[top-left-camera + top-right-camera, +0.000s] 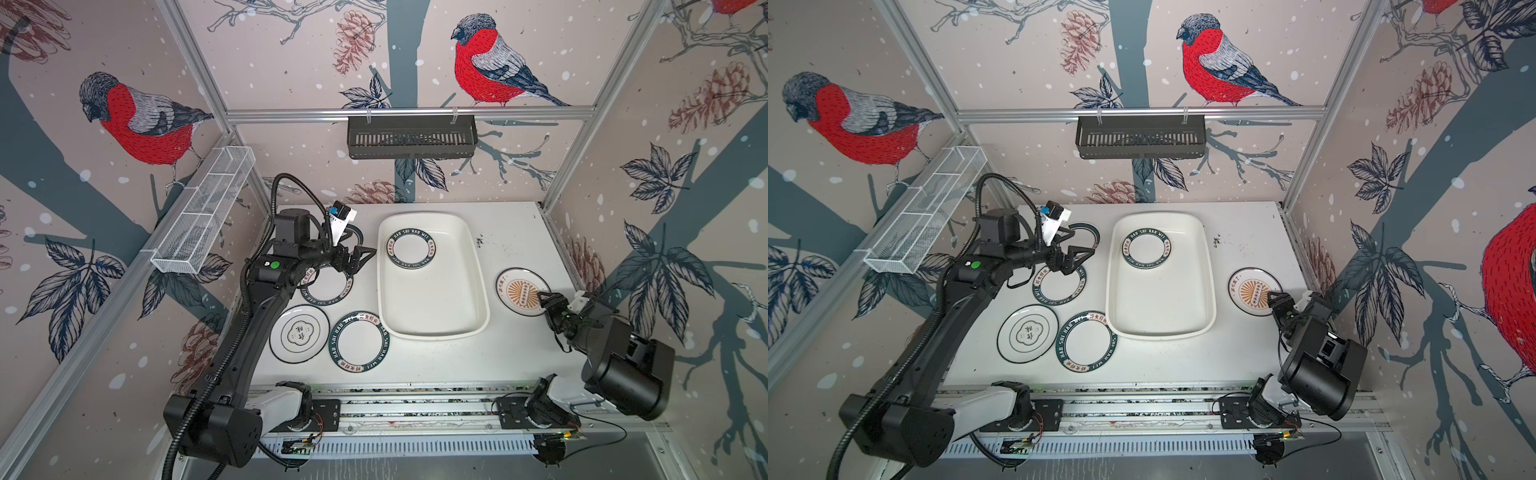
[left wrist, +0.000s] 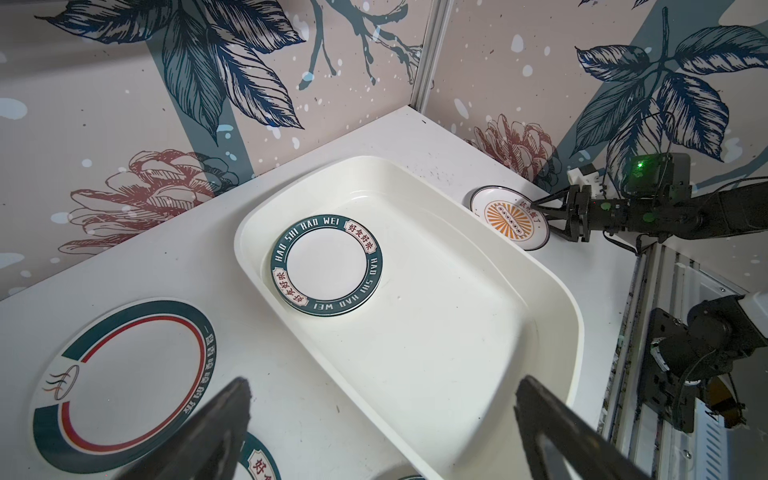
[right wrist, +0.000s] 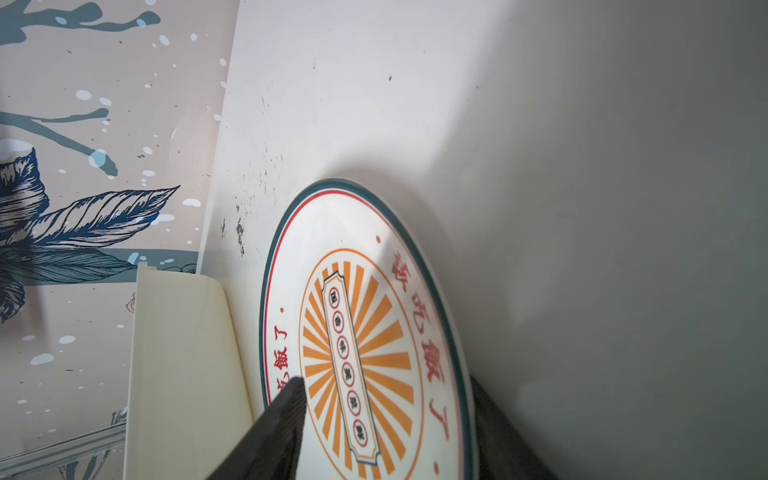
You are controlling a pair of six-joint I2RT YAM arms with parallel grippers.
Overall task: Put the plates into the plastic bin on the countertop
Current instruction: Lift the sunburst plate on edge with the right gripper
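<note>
Standing here: the white bin sits mid counter, w/ one green-lettered plate flat in its far end. The other plates are all out on the counter. Left of the bin there's a 2nd lettered plate under the left arm, a clover plate nearer, and a 3rd lettered plate just beside the bin's near-left corner. The sunburst plate is right of the bin, apart from it.

The left gripper hangs over the 2nd lettered plate, just left of the bin, jaws wide apart and nothing in them. Its wrist cam shows a red-ringed plate at the far left in full. In a top view you only get a sliver of it behind the arm.

The right gripper is at the near-right edge of the sunburst plate. The top views only show it at the rim. The right wrist cam tells more: one of the fingers lies over the plate's face and the other is tucked behind the rim, so the rim's btw them. Jaws are partway apart, and I can't tell if they're pinching. The left wrist cam catches it side-on, and the plate looks flat on the counter.
</note>
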